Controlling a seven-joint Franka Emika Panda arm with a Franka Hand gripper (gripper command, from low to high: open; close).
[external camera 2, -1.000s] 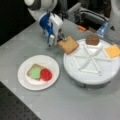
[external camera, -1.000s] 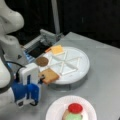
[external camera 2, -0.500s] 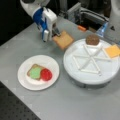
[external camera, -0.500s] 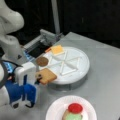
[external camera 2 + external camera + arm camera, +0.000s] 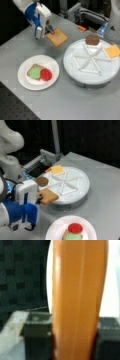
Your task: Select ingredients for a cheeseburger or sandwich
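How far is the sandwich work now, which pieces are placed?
Done: toast, lettuce and tomato lie on the paper plate. In hand: the gripper is shut on the second toast square. Left: the patty and cheese remain on the divided tray.

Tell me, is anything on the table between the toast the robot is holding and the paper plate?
No. In a front view, only bare grey table lies between the toast square gripped in the gripper and the paper plate.

Grey table (image 5: 75, 105) under me. Directly on it: white paper plate (image 5: 25, 82) and white round divided tray (image 5: 75, 72), just beside each other; an orange bit (image 5: 81, 28) lies behind the tray.
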